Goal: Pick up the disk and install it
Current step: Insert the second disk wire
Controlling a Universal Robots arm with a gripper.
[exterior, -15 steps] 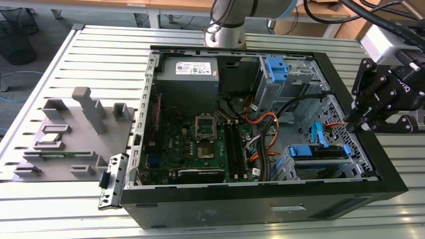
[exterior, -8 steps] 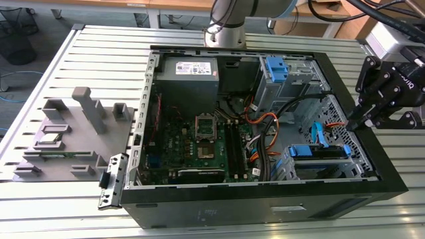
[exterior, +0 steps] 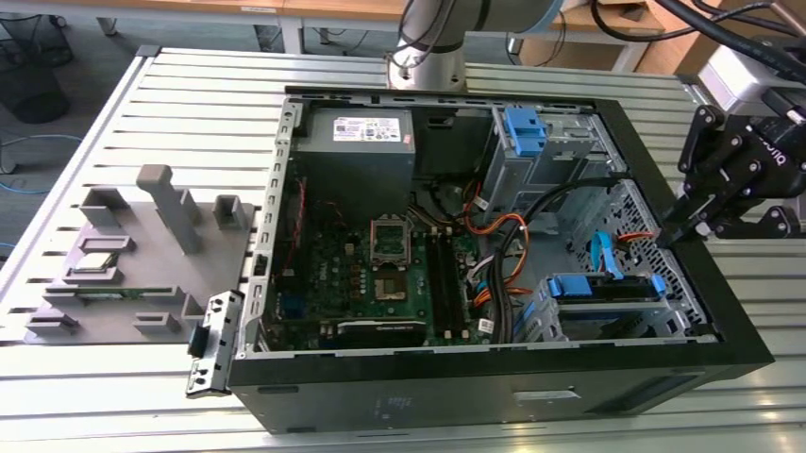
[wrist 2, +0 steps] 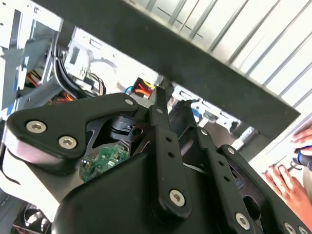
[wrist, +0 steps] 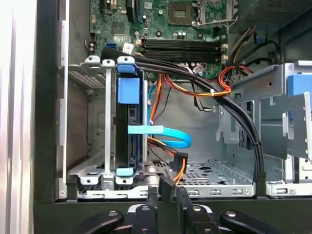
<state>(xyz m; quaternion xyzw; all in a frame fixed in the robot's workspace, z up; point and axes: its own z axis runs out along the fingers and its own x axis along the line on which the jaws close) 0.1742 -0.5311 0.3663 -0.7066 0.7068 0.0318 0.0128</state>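
The disk (wrist: 127,131) stands on edge in the drive cage (wrist: 105,146) of the open computer case (exterior: 504,377), its blue bracket facing out. In the exterior view the disk (exterior: 602,288) sits in the cage at the case's near corner, on the exterior view's right. My gripper (exterior: 674,236) hovers over the case's wall on the exterior view's right, apart from the disk. Its fingertips (wrist: 152,195) stand close together and the gripper (wrist: 166,192) is part open. A black cable plug (wrist: 166,183) with orange wires is held between them. In the second wrist view the gripper (wrist 2: 170,100) points at the case rim.
A black cable bundle (wrist: 234,112) and a light blue cable (wrist: 170,136) cross the bay beside the disk. A bare blue bracket (exterior: 523,127) sits in the far cage, near the power-supply box (exterior: 359,132). A grey fixture (exterior: 139,255) lies at the exterior view's left. A person's hand (wrist 2: 287,180) is nearby.
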